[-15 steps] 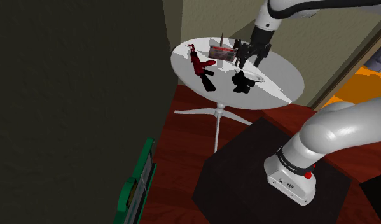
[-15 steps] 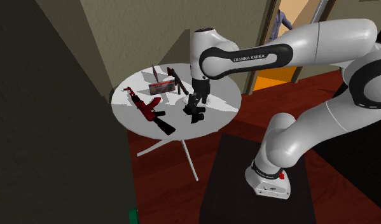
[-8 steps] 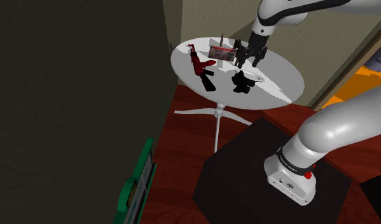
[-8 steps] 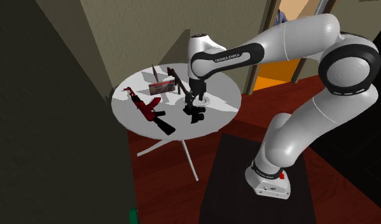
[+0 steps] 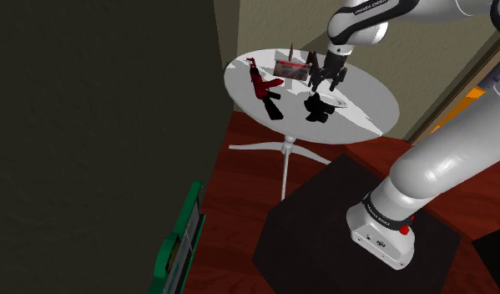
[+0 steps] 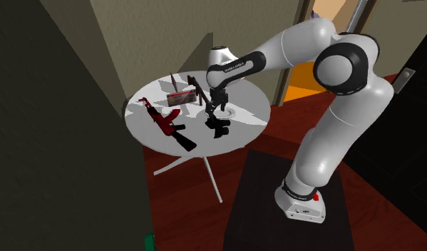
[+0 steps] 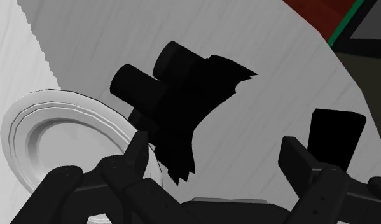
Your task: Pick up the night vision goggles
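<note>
The night vision goggles (image 5: 318,109) (image 6: 217,127) are a black object with two short tubes, lying on the round white table (image 5: 369,96) (image 6: 149,132). My black gripper (image 5: 327,80) (image 6: 212,111) hangs just above them, on the side toward the back wall. In the wrist view the goggles (image 7: 179,98) lie ahead of the gripper (image 7: 233,149); they reach back beside one finger (image 7: 137,153), and the other finger (image 7: 332,135) stands well off them. The fingers are open and nothing is held.
A white plate (image 7: 42,137) (image 6: 237,113) lies right beside the goggles. A red and black toy rifle (image 5: 265,87) (image 6: 170,127) and a small standing frame (image 5: 291,68) (image 6: 181,96) share the table. A dark wall (image 5: 98,125) rises at the shoulder view's left; a green object (image 5: 179,240) leans near the floor.
The arm's upper links have swung round and its elbow has moved away. The gripper has stayed over the goggles, shifting only slightly. The goggles have not moved.
</note>
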Robot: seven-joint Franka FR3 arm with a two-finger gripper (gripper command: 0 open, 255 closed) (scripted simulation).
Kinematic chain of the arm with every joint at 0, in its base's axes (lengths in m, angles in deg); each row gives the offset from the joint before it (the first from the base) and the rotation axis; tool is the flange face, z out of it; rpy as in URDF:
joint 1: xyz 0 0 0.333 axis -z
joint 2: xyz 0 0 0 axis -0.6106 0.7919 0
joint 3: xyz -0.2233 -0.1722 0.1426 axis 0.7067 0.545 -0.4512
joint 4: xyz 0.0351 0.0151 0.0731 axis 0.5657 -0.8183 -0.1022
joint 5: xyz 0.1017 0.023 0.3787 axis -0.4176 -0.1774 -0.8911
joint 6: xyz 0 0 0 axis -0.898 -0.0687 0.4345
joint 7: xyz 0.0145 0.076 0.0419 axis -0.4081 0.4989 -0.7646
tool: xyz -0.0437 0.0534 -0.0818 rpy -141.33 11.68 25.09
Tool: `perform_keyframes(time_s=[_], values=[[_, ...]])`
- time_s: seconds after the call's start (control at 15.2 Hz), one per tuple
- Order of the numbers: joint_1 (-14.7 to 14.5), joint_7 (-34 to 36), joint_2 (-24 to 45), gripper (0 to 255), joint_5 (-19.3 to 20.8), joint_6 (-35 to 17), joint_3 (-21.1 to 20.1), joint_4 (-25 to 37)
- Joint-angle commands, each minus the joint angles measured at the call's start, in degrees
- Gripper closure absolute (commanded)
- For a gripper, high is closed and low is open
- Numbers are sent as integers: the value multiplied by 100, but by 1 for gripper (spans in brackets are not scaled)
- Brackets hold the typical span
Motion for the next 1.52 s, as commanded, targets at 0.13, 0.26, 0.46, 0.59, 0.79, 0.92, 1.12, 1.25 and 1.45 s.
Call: perform_keyframes(time_s=[0.13,0.26,0.46,0.59,0.79,0.92,1.12,1.25,1.45], values=[[129,-253,701,0,-172,-226,174,450],[132,-280,783,0,-205,-376,174,378],[135,-324,914,0,-260,-598,172,280],[138,-356,1008,0,-301,-746,170,221],[143,-372,1026,255,-310,-794,172,191],[141,-368,1023,255,-309,-798,171,184],[142,-371,1025,255,-309,-801,172,182],[143,-374,1028,255,-310,-796,173,190],[137,-349,987,255,-291,-715,171,233]])
